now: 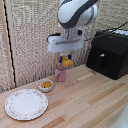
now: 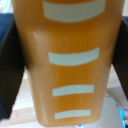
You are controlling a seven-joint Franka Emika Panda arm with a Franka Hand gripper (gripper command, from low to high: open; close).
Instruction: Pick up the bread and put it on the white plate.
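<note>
My end effector [image 1: 66, 59] is clamped on the bread [image 2: 67, 65], lifted off the tabletop [image 1: 85, 100] for carrying. The plate [image 1: 26, 104] sits well below and off to one side, so I still need to travel.

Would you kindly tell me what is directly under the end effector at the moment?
In the exterior view the end effector holds the orange bread; just below stands a pink object on the wooden table. In the wrist view the bread fills the frame, hiding what lies beneath.
</note>
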